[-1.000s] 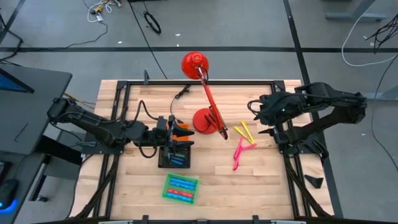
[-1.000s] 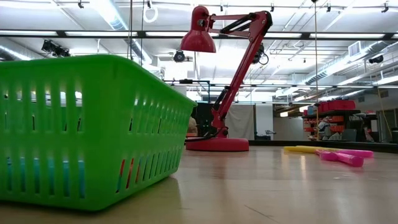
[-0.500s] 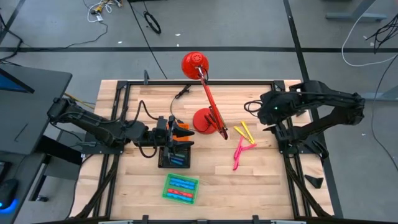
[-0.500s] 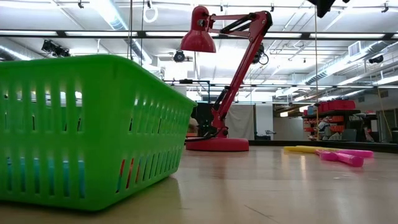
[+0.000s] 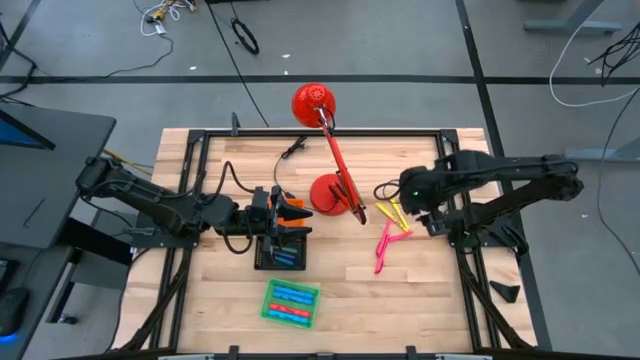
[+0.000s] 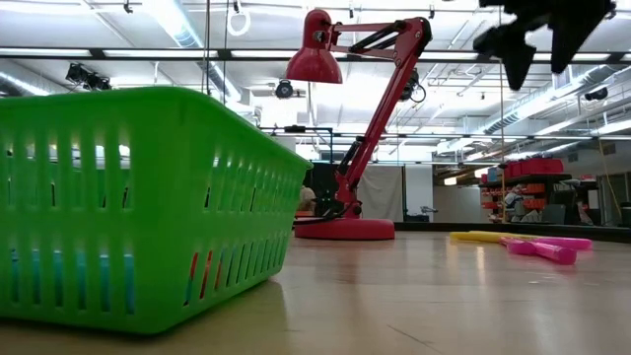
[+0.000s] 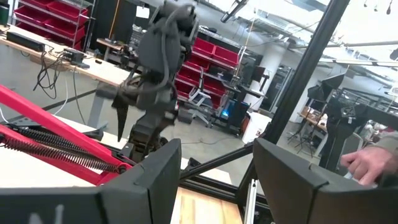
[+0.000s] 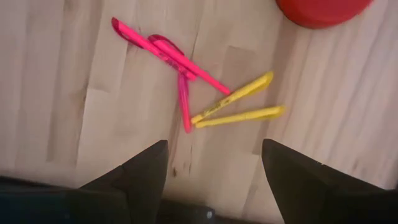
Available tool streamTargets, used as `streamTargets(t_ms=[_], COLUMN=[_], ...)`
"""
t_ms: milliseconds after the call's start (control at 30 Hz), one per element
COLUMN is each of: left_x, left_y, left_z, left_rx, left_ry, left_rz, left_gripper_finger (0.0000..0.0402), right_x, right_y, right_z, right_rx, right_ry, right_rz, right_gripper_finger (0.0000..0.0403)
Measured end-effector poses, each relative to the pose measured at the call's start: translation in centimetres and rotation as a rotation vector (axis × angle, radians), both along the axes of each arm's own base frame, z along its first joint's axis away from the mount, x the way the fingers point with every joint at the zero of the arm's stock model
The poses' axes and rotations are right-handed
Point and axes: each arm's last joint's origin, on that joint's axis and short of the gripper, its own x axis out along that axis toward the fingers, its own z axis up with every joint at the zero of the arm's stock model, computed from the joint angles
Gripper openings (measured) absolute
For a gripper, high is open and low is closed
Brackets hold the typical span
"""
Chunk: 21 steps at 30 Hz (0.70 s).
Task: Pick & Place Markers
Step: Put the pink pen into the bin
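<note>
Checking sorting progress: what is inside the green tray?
Blue and red markers lie inside the green tray; how many, or whether others lie beneath, cannot be seen.

Bench: pale wooden planks (image 5: 420, 290), edged by a black frame (image 5: 190, 200).
Lamp: red lamp (image 5: 335, 192), its round base standing near the middle of the far half.
Loose markers: two yellow markers (image 5: 397, 211) and what look like three pink markers (image 5: 383, 245), touching, right of the lamp base.
Trays: green tray (image 5: 291, 303) at the near edge, black tray (image 5: 280, 252) just behind it, both holding markers.
</note>
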Motion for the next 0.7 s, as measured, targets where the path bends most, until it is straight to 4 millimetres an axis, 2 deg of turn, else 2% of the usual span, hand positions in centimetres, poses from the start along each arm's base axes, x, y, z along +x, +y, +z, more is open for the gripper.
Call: streamTargets(t_ms=[400, 700], left_x=[0.0, 0.0], left_y=[-0.1, -0.1], left_z=[0.0, 0.0], left_rx=[0.007, 0.008], left_ry=[-0.002, -0.002], left_rz=[-0.044, -0.044], left_gripper_finger=[0.0206, 0.0206], right_x=[0.5, 0.4], right_y=[0.0, 0.1], right_z=[-6.9, -10.0], right_rx=[0.013, 0.016], right_ry=[0.057, 0.076], right_rz=[-0.034, -0.044], right_gripper_finger=[0.0263, 0.0263])
